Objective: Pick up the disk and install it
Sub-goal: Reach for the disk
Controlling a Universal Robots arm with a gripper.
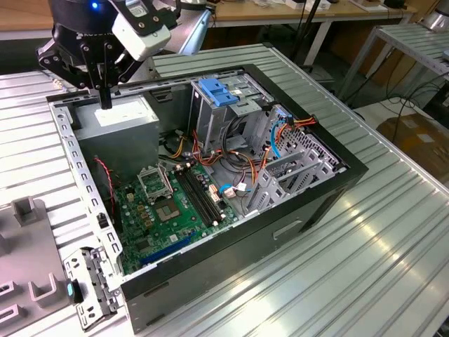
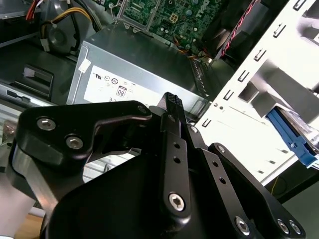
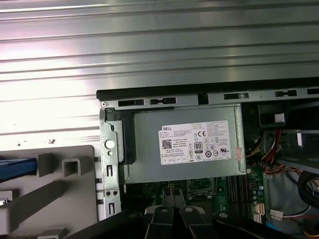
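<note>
Disk (image 3: 17, 167) shows you little more than its long bright-blue plastic rail, lying among the blocks of the grey fixture (image 3: 55, 191) just outside the open computer case (image 1: 309, 203). In the second wrist view the same blue rail (image 2: 291, 137) sits past the pale chassis frame; you can make out part of its metal body. Your gripper (image 1: 105, 105) hangs over the power supply (image 1: 119, 116) in the case's corner, well apart from the disk, fingers pressed together with nothing between them. Inside the case you see the green motherboard (image 1: 168, 210) and a drive cage topped by a blue latch (image 1: 217, 91). Everything rests on a ribbed metal table (image 1: 365, 267), with wooden workbenches (image 1: 295, 14) and loose cables behind.
</note>
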